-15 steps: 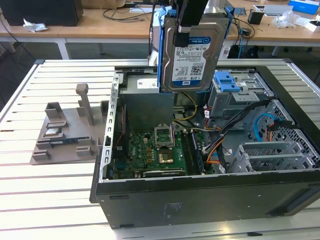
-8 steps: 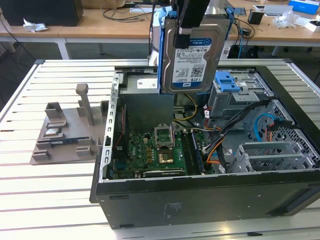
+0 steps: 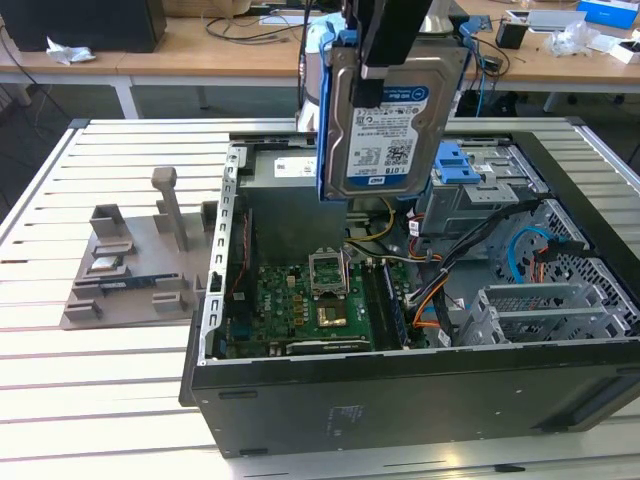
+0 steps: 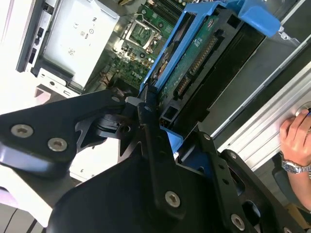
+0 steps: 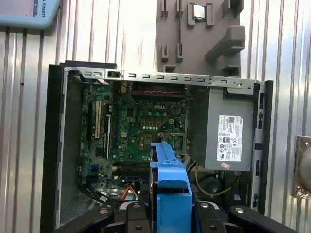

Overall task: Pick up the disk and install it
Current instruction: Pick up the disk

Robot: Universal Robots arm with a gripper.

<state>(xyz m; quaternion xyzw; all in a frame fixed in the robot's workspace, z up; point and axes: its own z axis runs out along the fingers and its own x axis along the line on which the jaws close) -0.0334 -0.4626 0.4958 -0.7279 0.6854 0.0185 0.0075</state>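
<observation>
Fig. The black two-finger gripper (image 3: 374, 88) is clamped on the upper edge of the disk (image 3: 385, 130), a flat rectangular silver hard drive with a white-and-blue label in a blue plastic carrier rail, held upright in the air. The disk hangs above the open black computer case (image 3: 400, 400), over its green motherboard (image 3: 300, 300). The case lies on a pale slatted metal table (image 3: 90, 380).
</observation>
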